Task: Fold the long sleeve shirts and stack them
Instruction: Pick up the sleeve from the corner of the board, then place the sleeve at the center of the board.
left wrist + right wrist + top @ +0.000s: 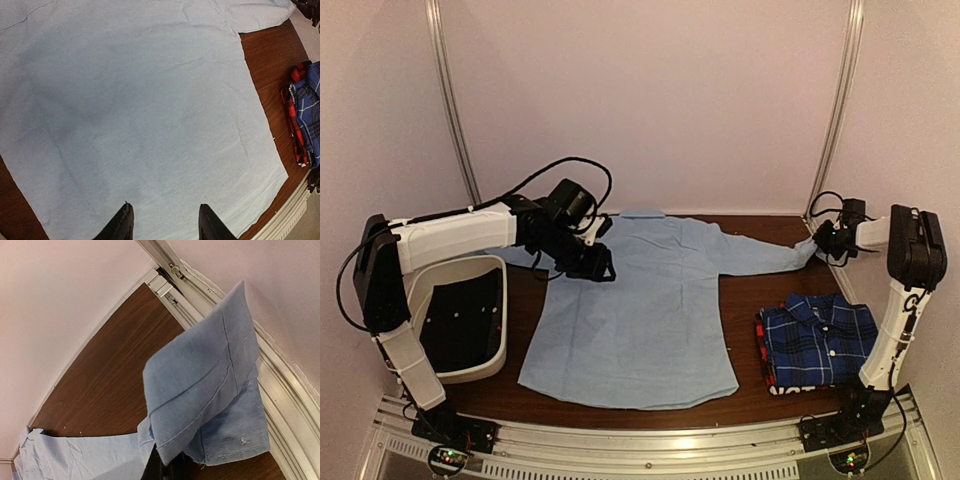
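Jaws, top view: R gripper pinches the sleeve cuff of the light blue shirt at far right. L gripper hovers over its shoulder, jaws apart. Shirt lies flat mid-table. Plaid shirt sits folded, front right. White bin front left, black lining showing inside.
L wrist: fingers spread, nothing btwn, above blue cloth; plaid lies atop red/black shirt at right edge.
R wrist: cuff clamped, sleeve trails down-left.

Robot lab: white enclosure walls, rails
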